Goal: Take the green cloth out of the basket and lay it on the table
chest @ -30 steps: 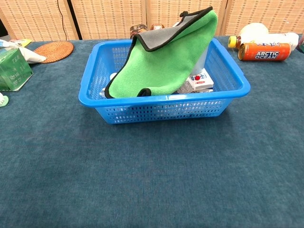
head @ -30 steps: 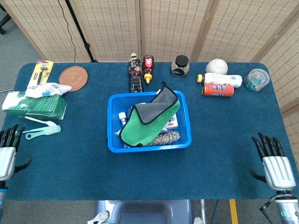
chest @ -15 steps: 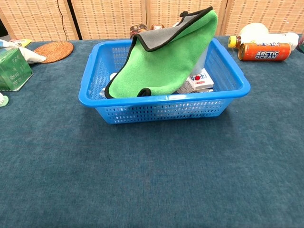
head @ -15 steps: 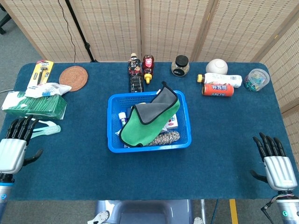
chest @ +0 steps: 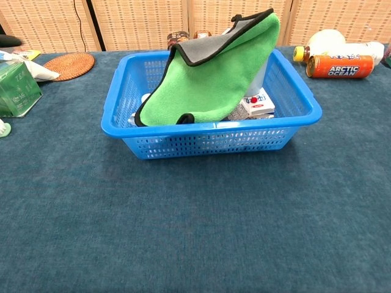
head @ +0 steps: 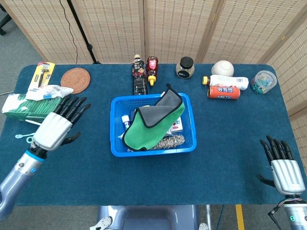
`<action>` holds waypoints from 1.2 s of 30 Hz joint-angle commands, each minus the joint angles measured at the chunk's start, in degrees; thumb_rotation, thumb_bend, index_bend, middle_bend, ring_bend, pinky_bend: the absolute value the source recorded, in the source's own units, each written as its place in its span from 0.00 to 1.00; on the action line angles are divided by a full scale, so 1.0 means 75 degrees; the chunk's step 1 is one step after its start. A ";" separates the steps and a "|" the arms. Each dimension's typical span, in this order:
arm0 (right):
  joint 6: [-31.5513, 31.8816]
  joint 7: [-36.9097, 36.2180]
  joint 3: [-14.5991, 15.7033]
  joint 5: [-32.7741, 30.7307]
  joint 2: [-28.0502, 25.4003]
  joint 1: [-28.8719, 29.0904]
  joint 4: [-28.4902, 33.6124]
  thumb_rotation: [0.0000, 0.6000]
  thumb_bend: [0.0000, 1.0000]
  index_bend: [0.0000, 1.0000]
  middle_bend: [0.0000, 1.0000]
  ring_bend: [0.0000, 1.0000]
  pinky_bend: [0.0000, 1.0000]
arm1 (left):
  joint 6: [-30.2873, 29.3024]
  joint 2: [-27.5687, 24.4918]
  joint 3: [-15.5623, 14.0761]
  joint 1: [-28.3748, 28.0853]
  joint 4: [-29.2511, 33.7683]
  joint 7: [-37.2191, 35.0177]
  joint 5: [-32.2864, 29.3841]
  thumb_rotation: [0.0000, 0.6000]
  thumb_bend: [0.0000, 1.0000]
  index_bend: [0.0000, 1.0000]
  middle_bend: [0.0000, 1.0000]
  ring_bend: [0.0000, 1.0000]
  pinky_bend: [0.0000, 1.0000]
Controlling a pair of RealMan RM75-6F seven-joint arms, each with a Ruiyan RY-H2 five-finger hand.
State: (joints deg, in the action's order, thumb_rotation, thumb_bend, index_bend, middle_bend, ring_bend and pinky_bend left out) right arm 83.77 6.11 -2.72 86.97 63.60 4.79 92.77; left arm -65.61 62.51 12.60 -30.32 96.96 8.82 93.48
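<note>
The green cloth [head: 154, 125] with a grey lining and black trim lies draped in the blue basket [head: 189, 143] at the table's middle; in the chest view the cloth [chest: 211, 79] rises above the basket's rim [chest: 214, 129]. My left hand [head: 58, 125] hovers to the left of the basket, open, with fingers spread and nothing in it. My right hand [head: 283, 168] stays at the table's near right corner, open and empty. In the chest view only a dark fingertip [chest: 9, 41] of the left hand shows at the left edge.
Small packets and a braided thing lie in the basket under the cloth. Green tea box [head: 33, 108], toothbrush [head: 21, 137], razor pack [head: 42, 74] and wicker coaster [head: 76, 80] are on the left. Bottles [head: 145, 71], jar [head: 184, 67], orange can [head: 223, 91] and tub [head: 264, 82] line the back.
My left hand has risen from the table's near left edge and moved right and forward towards the basket. The right hand and the cloth have stayed put.
</note>
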 commanded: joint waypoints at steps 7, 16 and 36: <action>-0.0301 0.0000 -0.0070 -0.0300 0.0057 0.0107 -0.0119 1.00 0.00 0.00 0.00 0.00 0.00 | 0.1882 0.1183 0.0600 -0.1780 -0.0110 0.1816 -0.1671 1.00 0.20 0.00 0.00 0.00 0.00; -0.0482 -0.0059 -0.0135 -0.0526 0.0046 0.0171 -0.0158 1.00 0.00 0.00 0.00 0.00 0.00 | 0.2653 0.2702 0.0753 -0.3039 -0.1071 0.2712 -0.2746 1.00 0.20 0.00 0.00 0.00 0.00; -0.0590 -0.0713 -0.0313 -0.0940 -0.0163 0.0147 -0.0379 1.00 0.00 0.00 0.00 0.00 0.00 | 0.2309 0.5026 0.1070 -0.4954 -0.2998 0.3744 -0.4618 1.00 0.47 0.36 0.36 0.30 0.57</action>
State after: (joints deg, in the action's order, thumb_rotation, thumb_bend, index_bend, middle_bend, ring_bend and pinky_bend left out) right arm 79.33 0.76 -5.07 79.92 62.39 5.90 89.94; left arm -46.80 99.54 20.84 -67.27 75.22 37.70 57.50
